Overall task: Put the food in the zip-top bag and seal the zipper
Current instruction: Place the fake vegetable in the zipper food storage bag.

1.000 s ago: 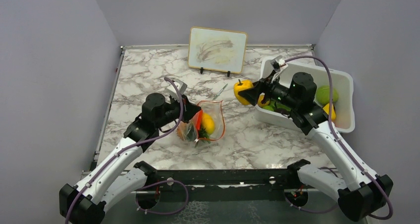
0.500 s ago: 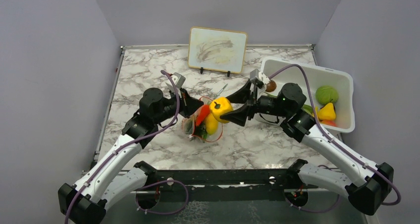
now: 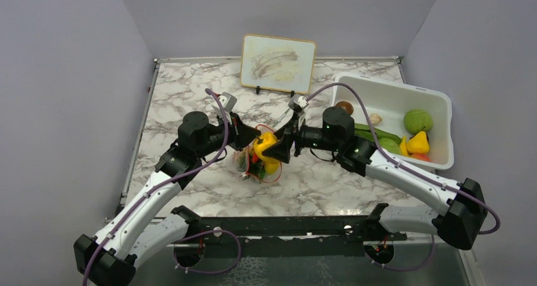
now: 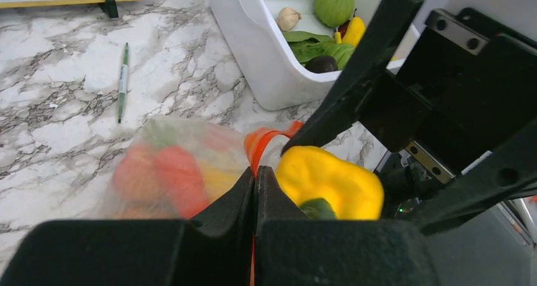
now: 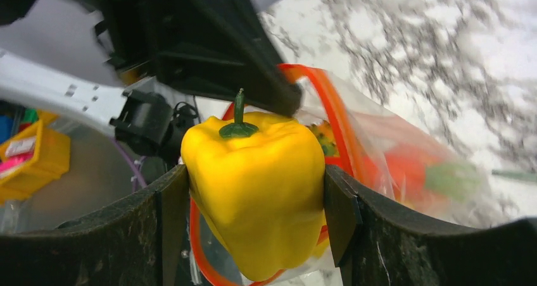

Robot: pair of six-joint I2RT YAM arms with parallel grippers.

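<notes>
Insertion step, pepper at the bag mouth. We see the right fingers (image 5: 354,216) spread wide around a glossy yellow toy bell pepper (image 5: 256,191), gripping it by its flanks. It hangs just at the mouth of the small clear plastic zip-top bag (image 4: 171,166). The bag sits mid-table on the grey-veined marble table (image 3: 183,102), left of the large white rectangular plastic bin (image 3: 392,87). The left fingers (image 4: 221,204) are pressed together, pinching the thin red-orange zipper strip (image 4: 263,143) at one lip to hold the mouth up. Red, orange and green toy pieces already lie inside the bag, and more food waits in the bin.

Risks, in our judgement:
- The pepper looks nearly as wide as the opening, so it may catch on the strip and drag the lip out of the left pinch.
- The two sets of fingers are very close, so a descent off line could knock them together.
- Released too high, the pepper could roll off the soft pouch onto the table.
- An overfull bag may resist sealing.
</notes>
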